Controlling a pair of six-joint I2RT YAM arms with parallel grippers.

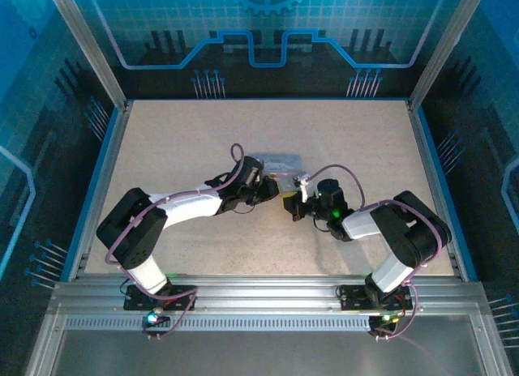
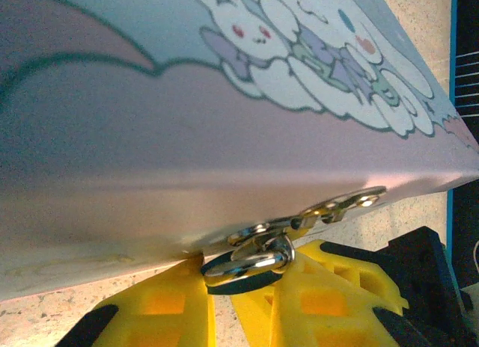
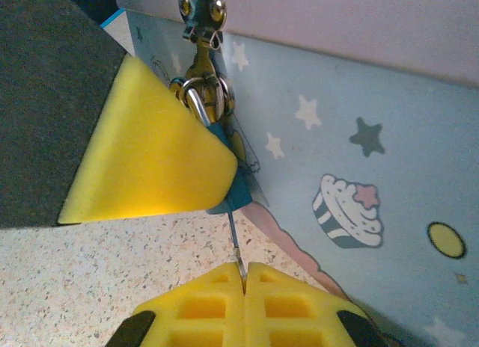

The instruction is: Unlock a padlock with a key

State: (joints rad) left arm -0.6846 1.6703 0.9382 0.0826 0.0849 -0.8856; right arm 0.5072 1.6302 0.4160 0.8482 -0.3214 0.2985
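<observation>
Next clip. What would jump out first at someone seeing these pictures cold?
The pale cartoon-printed tin in the middle of the table draws the eye first. At its clasp hangs the tiny padlock, pinched in the left claw. The right claw grips the thin key, its tip at the padlock's underside.

Wht/blk arms [image 1: 186, 204], purple cables [image 1: 340, 168], yellow fingers [image 2: 165, 317]
</observation>
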